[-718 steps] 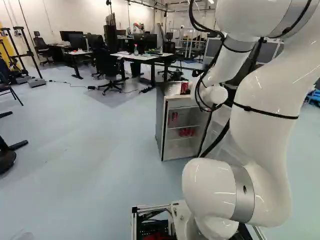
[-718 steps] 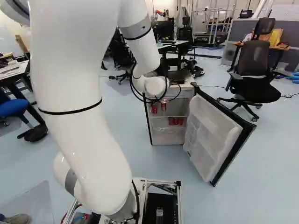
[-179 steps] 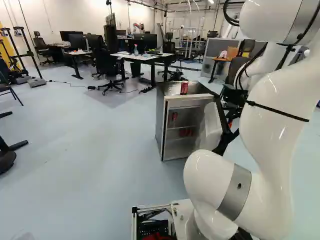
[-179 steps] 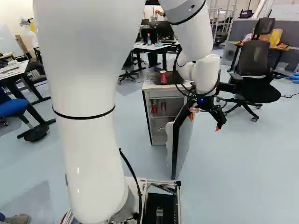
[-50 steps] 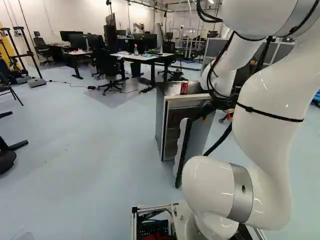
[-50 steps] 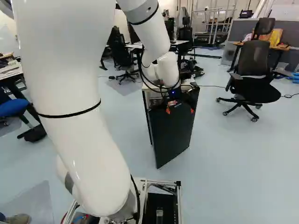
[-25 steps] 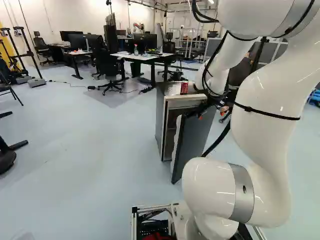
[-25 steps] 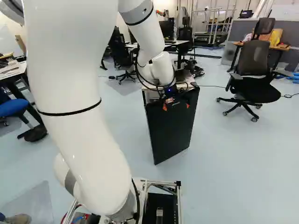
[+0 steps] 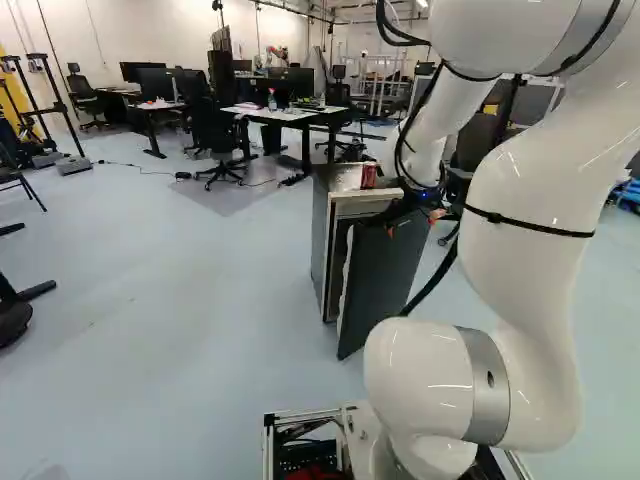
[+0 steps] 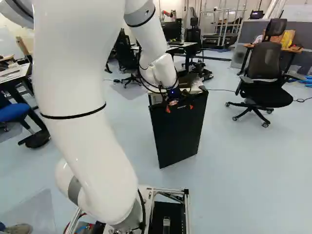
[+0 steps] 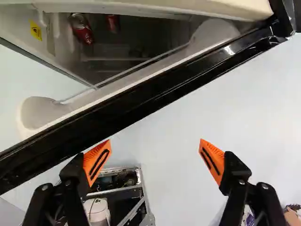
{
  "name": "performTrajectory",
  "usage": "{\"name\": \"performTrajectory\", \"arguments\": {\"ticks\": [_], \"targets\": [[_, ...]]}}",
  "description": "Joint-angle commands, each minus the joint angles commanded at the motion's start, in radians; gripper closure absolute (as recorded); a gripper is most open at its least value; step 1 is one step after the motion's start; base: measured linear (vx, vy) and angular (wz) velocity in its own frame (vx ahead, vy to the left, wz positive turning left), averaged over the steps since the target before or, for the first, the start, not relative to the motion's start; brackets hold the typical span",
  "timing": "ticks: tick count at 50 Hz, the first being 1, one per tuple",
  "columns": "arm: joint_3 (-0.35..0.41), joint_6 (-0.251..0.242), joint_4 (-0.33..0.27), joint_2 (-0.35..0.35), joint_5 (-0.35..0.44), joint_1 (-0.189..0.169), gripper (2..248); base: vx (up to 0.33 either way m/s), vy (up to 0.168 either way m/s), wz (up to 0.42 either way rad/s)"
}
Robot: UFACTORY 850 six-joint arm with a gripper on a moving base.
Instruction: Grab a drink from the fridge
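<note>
My gripper point(image 10: 179, 108) is at the top of the fridge door point(image 10: 178, 134), against or just before its dark outer face; contact is unclear. In the wrist view the gripper point(image 11: 155, 157) stands wide open with nothing between its fingers, one fingertip beside the door's black edge. The door stands ajar from the fridge point(image 9: 322, 245). Through the gap the wrist view shows a red can point(image 11: 81, 29) and another red can point(image 11: 112, 22) inside. On the fridge top stands a red can point(image 9: 368, 176), close to my wrist.
A black office chair point(image 10: 265, 85) stands right of the fridge in the right base view. Behind the fridge are desks point(image 9: 280, 114) and more chairs. Another robot point(image 9: 277, 54) is far back. A blue chair point(image 10: 12, 111) and a table are at the left of the right base view.
The door, earlier wide open with the shelves showing, has swung most of the way towards the fridge body. Over the last second it swung further as my gripper shifted left with it. The base has not moved.
</note>
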Motion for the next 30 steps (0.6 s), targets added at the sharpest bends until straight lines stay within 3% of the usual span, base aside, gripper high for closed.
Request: {"name": "performTrajectory", "arguments": {"ticks": [30], "targets": [[-0.033,0.000,0.000,-0.027,0.038,0.057,3,0.000,0.000,0.000]]}}
